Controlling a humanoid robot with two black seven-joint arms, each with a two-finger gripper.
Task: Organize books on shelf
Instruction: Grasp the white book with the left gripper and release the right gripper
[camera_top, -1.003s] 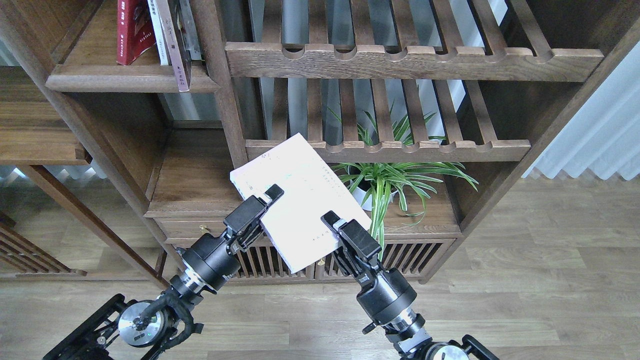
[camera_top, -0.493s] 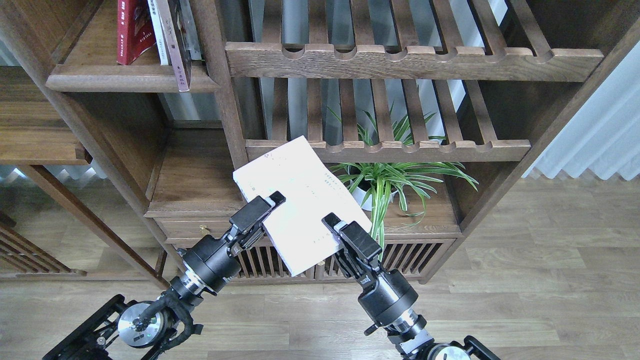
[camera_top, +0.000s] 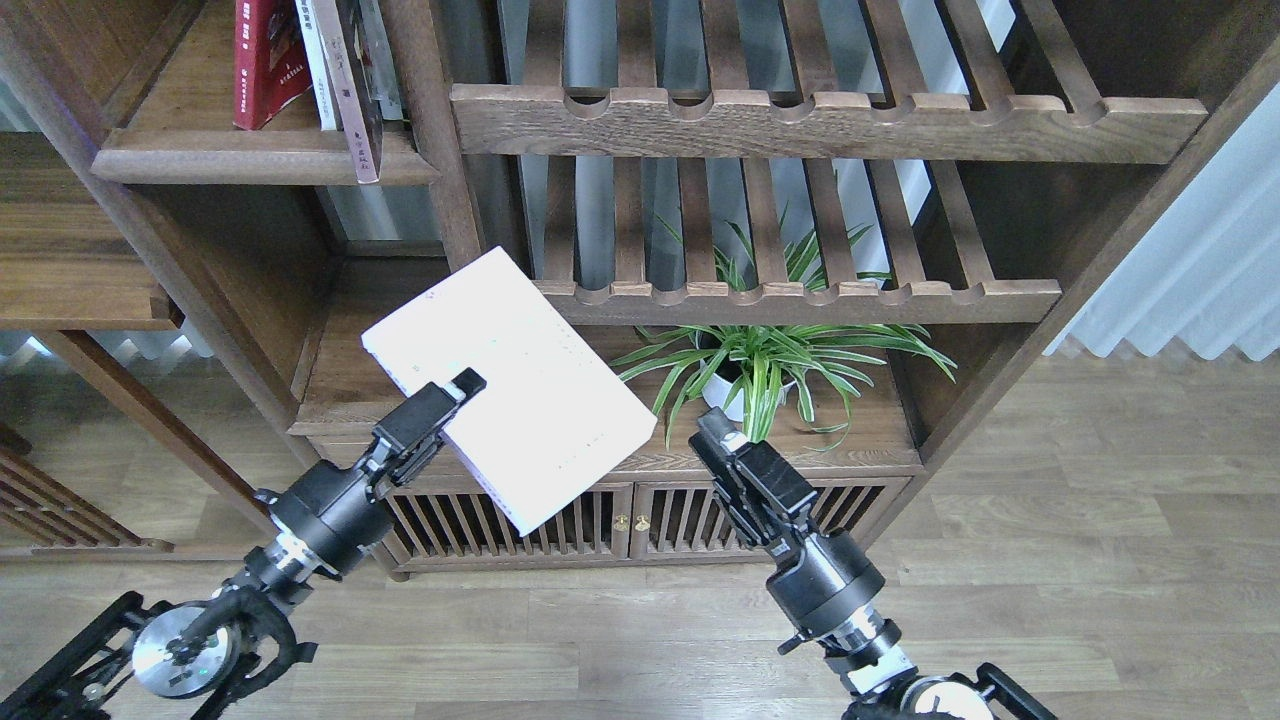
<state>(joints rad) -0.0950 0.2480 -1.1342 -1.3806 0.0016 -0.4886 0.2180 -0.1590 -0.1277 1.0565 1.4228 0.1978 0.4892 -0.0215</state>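
My left gripper (camera_top: 462, 385) is shut on the near left edge of a white-covered book (camera_top: 510, 385), which it holds tilted in the air in front of the lower cabinet. My right gripper (camera_top: 718, 432) hangs free to the book's right, touching nothing; seen end-on, its fingers cannot be told apart. On the solid dark-brown shelf (camera_top: 265, 157) at upper left stand a red book (camera_top: 262, 60) and two or three more books (camera_top: 340, 75), the outer one leaning over the front lip.
Slatted shelves with scalloped rails (camera_top: 820, 125) fill the upper right. A potted spider plant (camera_top: 765, 360) stands on the cabinet top (camera_top: 390, 350) just beyond my right gripper. A shelf upright (camera_top: 440, 150) rises above the held book. Wood floor lies below.
My right gripper has let go of the white book and pulled back to the right. My left arm has carried the book to the left and slightly up.
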